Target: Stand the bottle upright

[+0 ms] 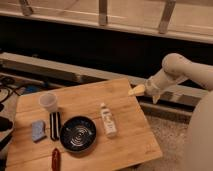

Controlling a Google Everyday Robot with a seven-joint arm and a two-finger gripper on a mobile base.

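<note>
A cup (48,101) stands at the left of the table (131,141), with a bowl (78,133) nearer the middle. The bottle (108,120) lies flat just right of the bowl. The tool (136,91) hangs by the table's far right edge, seemingly empty and open.

My gripper (136,91) sits just off the table's (131,145) far right edge. My arm (186,69) runs out of view to the table's right. I cannot read the bottle's (108,121) label, mid-table. I cannot identify the small blue thing (38,130) by the table's left edge.
</note>
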